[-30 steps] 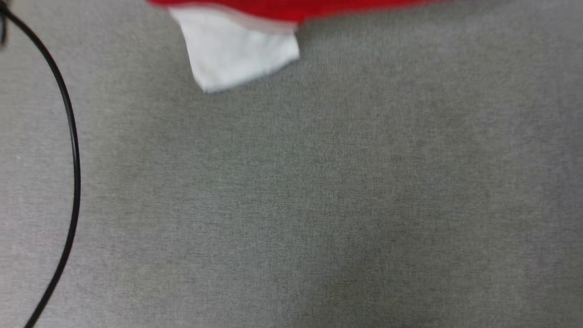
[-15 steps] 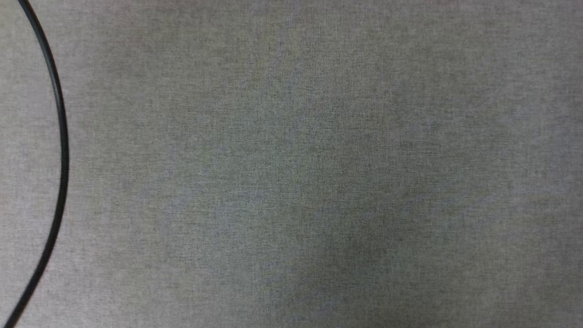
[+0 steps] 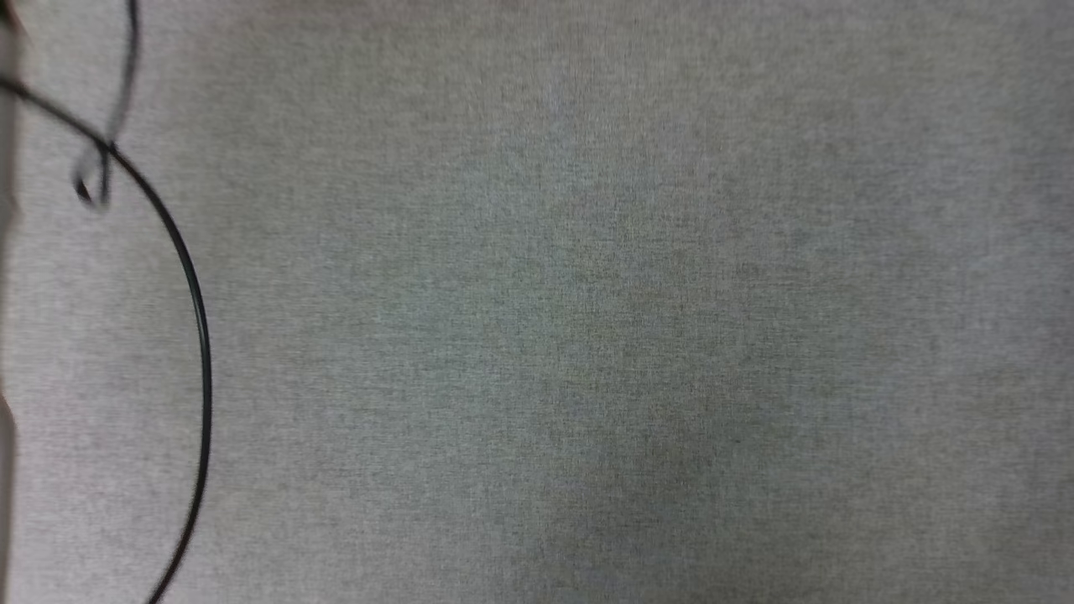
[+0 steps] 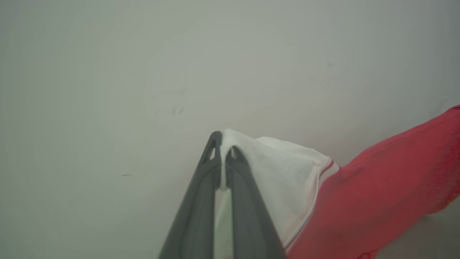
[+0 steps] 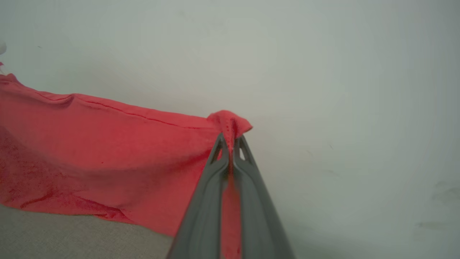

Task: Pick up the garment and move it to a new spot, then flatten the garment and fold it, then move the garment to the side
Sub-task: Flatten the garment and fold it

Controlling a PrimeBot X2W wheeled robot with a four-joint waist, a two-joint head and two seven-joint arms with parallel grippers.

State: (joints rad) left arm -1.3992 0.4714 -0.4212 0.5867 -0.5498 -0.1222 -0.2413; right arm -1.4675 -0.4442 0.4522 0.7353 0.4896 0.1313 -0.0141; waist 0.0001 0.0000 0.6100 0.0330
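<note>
The garment [image 4: 377,187] is a red shirt with a white sleeve and striped trim. In the left wrist view my left gripper [image 4: 223,142] is shut on the white sleeve, whose cloth pokes out between the fingertips; the red body stretches off to the right. In the right wrist view my right gripper [image 5: 230,138] is shut on a pinch of the red hem of the garment [image 5: 107,154], which hangs in a taut sheet to the left, its lower edge reaching the grey surface [image 5: 72,233]. The chest lettering is hidden.
In the head view a grey cloth-covered surface [image 3: 587,335] spreads across the frame. A thin black cable [image 3: 197,310] curves down its left side with a small loop near the top left. A pale wall [image 4: 179,54] stands behind both grippers.
The head view has shifted: the red and white garment at its top edge a second ago is out of it now, and the black cable sits further right with a loop showing.
</note>
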